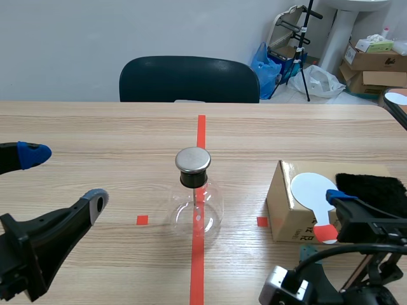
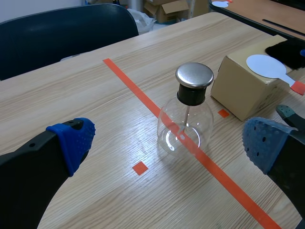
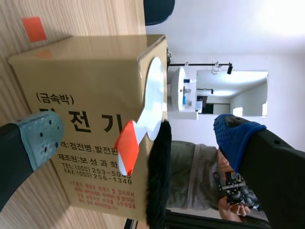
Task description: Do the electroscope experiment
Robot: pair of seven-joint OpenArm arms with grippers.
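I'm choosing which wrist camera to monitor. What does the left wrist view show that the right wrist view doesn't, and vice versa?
Left wrist only: the glass flask electroscope with its metal cap, standing on the long orange-red tape line ahead of the open left end effector. Right wrist only: the printed side of the cardboard box, facing the open right end effector. Both: the cardboard box, the white paddle lying on it and the black fur beside the paddle.
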